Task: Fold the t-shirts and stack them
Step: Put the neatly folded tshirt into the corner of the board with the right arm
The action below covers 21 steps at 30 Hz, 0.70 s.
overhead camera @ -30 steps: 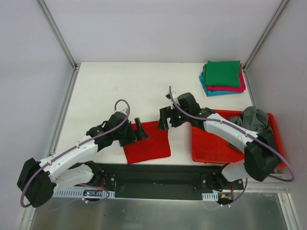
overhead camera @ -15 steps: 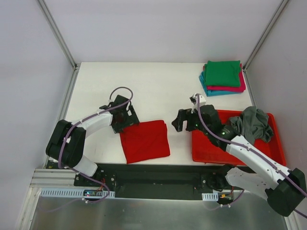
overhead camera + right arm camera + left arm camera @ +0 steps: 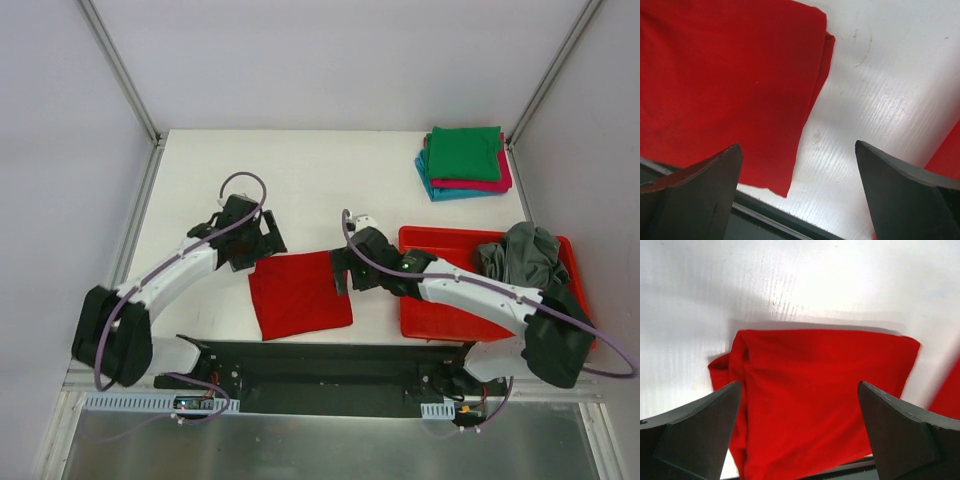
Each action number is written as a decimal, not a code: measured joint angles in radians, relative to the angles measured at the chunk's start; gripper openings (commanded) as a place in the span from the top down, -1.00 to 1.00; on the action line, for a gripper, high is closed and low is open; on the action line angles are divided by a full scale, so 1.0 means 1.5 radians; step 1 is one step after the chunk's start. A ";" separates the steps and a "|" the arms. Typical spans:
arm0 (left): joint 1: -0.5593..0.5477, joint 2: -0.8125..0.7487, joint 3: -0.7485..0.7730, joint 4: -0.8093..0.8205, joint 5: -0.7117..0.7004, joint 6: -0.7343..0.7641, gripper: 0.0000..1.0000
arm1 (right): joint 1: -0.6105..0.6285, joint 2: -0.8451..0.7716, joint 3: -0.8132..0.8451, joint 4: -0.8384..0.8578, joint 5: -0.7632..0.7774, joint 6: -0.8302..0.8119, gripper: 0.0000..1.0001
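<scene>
The folded bright red t-shirt point(image 3: 298, 295) lies flat near the table's front edge; it also shows in the left wrist view point(image 3: 820, 400) and the right wrist view point(image 3: 725, 90). My left gripper point(image 3: 262, 240) is open and empty above the shirt's far left corner. My right gripper point(image 3: 338, 270) is open and empty over the shirt's right edge. A stack of folded shirts, green point(image 3: 464, 152) on magenta point(image 3: 490, 183) on teal point(image 3: 450, 193), sits at the far right. A crumpled dark grey shirt point(image 3: 525, 255) lies in the red tray point(image 3: 440, 300).
The red plastic tray stands at the front right, just right of my right gripper. A black rail point(image 3: 330, 360) runs along the table's front edge. White walls and metal frame posts point(image 3: 120, 70) enclose the table.
My left gripper has drawn back to the shirt's far left corner. My right gripper swung away toward the tray, then returned to the shirt's right edge. The shirt lies folded.
</scene>
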State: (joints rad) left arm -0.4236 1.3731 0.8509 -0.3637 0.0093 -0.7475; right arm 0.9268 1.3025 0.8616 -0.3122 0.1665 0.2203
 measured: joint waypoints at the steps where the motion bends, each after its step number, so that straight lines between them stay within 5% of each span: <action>1: 0.000 -0.036 -0.006 -0.002 -0.002 0.001 -0.98 | 0.007 0.022 0.012 -0.009 0.016 0.013 -0.98; 9: 0.000 -0.273 -0.121 -0.077 -0.062 -0.019 -0.98 | 0.028 0.168 0.070 -0.036 0.058 0.065 -0.68; 21: 0.000 -0.359 -0.183 -0.136 -0.090 -0.038 -0.98 | 0.049 0.308 0.141 -0.030 0.013 0.081 -0.29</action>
State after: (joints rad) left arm -0.4236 0.8349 0.5766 -0.5671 -0.1253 -0.8043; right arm 1.0000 1.7641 1.0729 -0.3569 0.1867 0.3424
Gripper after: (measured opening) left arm 0.990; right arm 0.704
